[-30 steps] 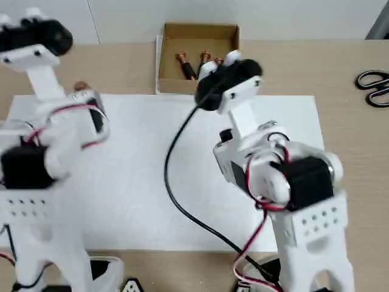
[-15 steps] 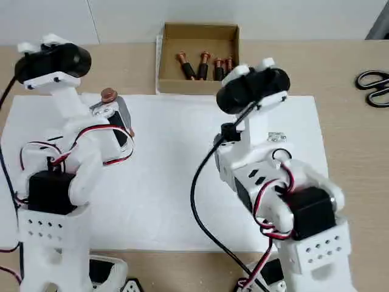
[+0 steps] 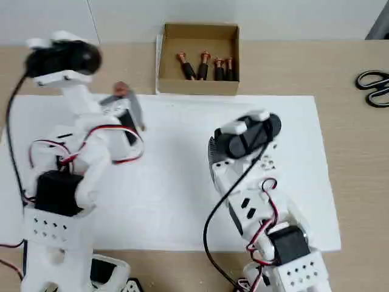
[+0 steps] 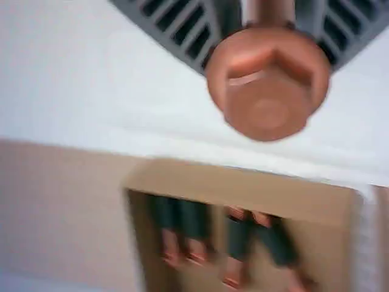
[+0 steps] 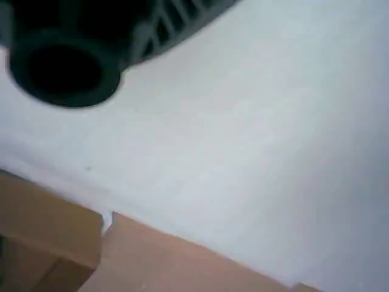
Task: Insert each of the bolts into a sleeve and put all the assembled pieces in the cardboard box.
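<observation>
Coppery metal bolt [image 4: 267, 85], soft sheen; matt black sleeve [image 5: 61, 70]; matt brown cardboard box [image 3: 197, 89]; matt white sheet [image 3: 176, 182].

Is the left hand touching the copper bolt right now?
Touching. The left wrist view shows the copper bolt pinched between the left hand's grey ribbed fingers.

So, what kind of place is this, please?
Likely a robotics lab bench or hobby workspace: two small arms at a wooden table, a white mat, a cardboard box of assembled pieces, scissors at the table's edge. The left claw holds a bolt, the right claw a sleeve.
</observation>
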Motion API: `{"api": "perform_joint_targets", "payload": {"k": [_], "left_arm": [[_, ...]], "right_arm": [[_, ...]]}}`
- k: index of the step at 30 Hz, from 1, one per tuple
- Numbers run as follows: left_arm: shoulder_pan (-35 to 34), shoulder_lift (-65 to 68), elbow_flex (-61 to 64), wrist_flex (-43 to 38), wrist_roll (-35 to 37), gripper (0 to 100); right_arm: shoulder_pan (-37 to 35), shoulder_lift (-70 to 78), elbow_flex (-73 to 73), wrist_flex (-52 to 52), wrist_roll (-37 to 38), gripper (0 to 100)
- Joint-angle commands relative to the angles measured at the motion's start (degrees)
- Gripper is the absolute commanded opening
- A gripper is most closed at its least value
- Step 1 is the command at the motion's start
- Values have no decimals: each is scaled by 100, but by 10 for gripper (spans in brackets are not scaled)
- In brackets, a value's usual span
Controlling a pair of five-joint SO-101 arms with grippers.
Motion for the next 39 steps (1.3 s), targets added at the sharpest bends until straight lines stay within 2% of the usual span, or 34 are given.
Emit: {"api": "perform_joint_targets", "payload": {"k": [1, 5, 11, 20, 25, 30, 39], "left_arm": [[598, -158, 207, -457, 26, 6], [756, -185, 848, -1160, 26, 6], [1055, -202, 1349, -1864, 26, 6], [1741, -202, 1376, -1758, 26, 6], [1767, -202, 1684, -1723, 26, 6], [1767, -202, 2123, -2066, 35, 6], [1732, -211, 1982, -2092, 325, 6]], "right_arm": [[-198, -576, 440, -224, 62, 4], [-558, -1059, 1116, -259, 62, 4], [-637, -1727, 1811, -268, 70, 4], [-646, -2264, 2180, -268, 70, 4], [-646, -2264, 2180, -268, 70, 4], [-646, -2264, 2180, -268, 70, 4], [-646, -2264, 2180, -268, 62, 4]]}}
